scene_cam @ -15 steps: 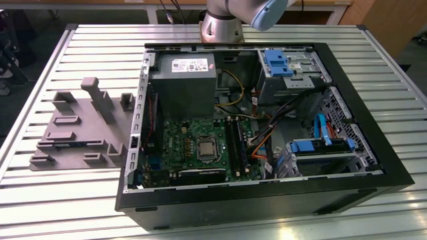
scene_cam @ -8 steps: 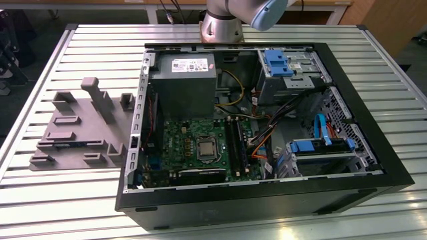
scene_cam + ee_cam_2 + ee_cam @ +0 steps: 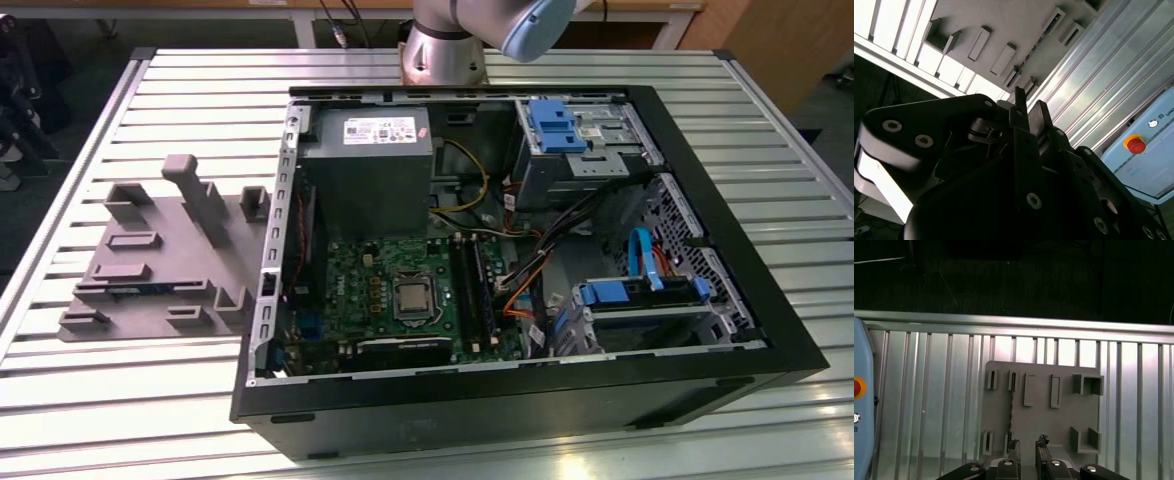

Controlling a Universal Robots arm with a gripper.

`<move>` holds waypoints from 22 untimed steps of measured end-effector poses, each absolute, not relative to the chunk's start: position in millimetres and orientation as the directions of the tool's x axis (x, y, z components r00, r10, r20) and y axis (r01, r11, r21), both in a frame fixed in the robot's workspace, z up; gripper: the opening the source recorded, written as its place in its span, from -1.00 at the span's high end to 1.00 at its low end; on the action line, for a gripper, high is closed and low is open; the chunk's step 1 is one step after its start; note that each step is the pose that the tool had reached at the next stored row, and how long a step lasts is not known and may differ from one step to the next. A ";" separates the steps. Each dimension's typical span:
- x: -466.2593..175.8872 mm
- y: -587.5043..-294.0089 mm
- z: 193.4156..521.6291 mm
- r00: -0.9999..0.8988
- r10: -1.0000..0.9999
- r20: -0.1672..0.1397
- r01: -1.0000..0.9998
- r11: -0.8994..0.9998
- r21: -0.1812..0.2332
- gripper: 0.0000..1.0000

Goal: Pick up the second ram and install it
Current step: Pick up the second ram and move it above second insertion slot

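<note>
The second ram point(image 3: 1011, 412) is a thin dark stick standing on edge in the grey fixture block point(image 3: 1064, 417). In the second wrist view the ram point(image 3: 1038, 44) appears as a dark line across the fixture point(image 3: 1004, 30). In the exterior view a dark strip with a blue patch, the ram point(image 3: 134, 291), lies on the fixture point(image 3: 160, 260). My gripper point(image 3: 1027, 444) hangs well above the fixture, open, with nothing between its black fingers point(image 3: 1014, 446). Seen from behind, the gripper point(image 3: 1030, 106) has its fingertips slightly apart.
An open computer case point(image 3: 747, 330) lies on the slatted metal table point(image 3: 80, 400), to the exterior view's right of the fixture. Its long black memory slots point(image 3: 470, 290) sit beside the processor socket point(image 3: 411, 298). A pale blue box with a red button point(image 3: 1135, 145) stands nearby.
</note>
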State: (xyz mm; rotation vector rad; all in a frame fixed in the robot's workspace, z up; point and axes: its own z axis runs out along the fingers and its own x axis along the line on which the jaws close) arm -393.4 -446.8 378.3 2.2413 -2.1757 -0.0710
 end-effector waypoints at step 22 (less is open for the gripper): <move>-393.3 -446.7 377.3 0.031 -0.999 -0.021 -0.999 -0.032 0.044 0.20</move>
